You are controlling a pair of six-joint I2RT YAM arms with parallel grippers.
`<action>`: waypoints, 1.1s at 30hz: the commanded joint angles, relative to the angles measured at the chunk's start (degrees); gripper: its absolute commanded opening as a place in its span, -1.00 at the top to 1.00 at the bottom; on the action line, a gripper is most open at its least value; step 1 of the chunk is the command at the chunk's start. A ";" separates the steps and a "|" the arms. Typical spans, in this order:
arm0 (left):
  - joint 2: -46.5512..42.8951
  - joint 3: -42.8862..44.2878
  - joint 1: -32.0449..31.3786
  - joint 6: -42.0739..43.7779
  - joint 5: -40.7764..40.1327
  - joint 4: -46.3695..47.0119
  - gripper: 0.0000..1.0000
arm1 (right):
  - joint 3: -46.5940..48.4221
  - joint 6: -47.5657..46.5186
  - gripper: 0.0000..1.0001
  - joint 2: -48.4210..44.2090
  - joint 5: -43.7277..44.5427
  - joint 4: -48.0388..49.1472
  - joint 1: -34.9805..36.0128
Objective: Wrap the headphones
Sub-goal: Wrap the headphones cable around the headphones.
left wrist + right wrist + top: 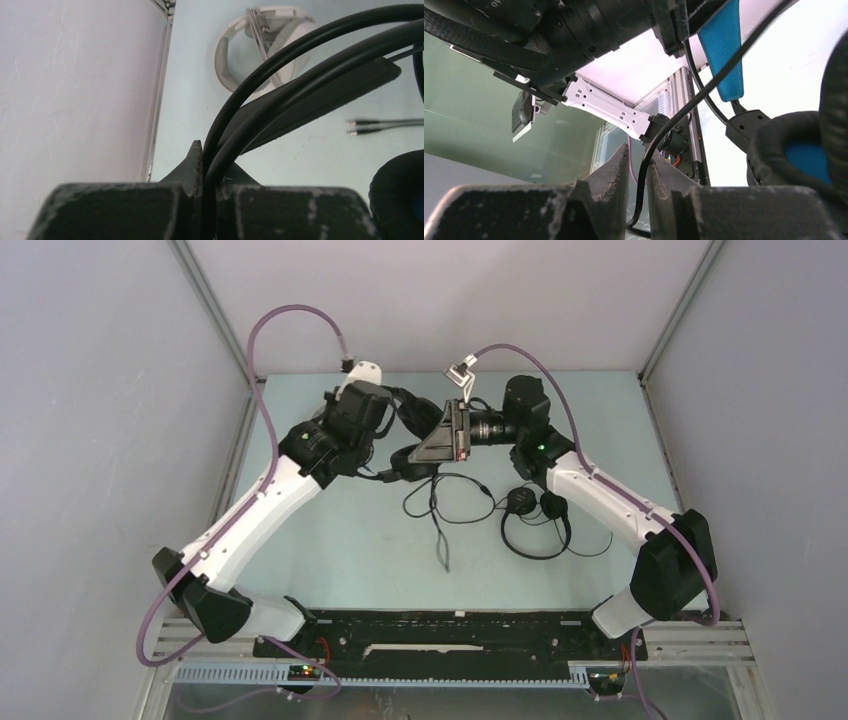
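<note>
Headphones (400, 195), the black pair, hang above the worktop (200, 75) from my left end effector (210, 165), clamped on the headband (310, 95). It looks stiff and springy, so a decent hold. Cable (704, 87) seems light, floppy and probably slippy. It runs loose through my right end effector (637, 160), jaws barely parted.

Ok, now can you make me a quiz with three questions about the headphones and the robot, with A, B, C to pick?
1. Where are the slim black headphones?
A) lying on the table
B) inside a box
C) stuck on the wall

2. What colour is the lining of the big black headphones?
A) red
B) blue
C) yellow

3. What is the left tool doing?
A) standing wide open
B) shut on the big black headphones' headband
C) holding a cup

Answers:
1 A: the top view shows them flat on the table.
2 B: the right wrist view shows blue inside the band and ear cup.
3 B: its fingers pinch the black headband.
</note>
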 commanded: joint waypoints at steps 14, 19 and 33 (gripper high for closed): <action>-13.73 -7.40 7.09 -18.00 7.08 16.82 1.00 | 1.80 -15.16 0.58 0.33 10.21 -9.19 5.76; -15.39 -7.06 8.98 -20.40 12.45 17.61 1.00 | 1.66 -27.48 0.60 -1.50 16.90 -18.68 7.99; -17.92 -4.10 10.11 -22.84 17.72 17.56 1.00 | -8.10 -37.95 0.60 -6.31 20.33 -11.87 11.28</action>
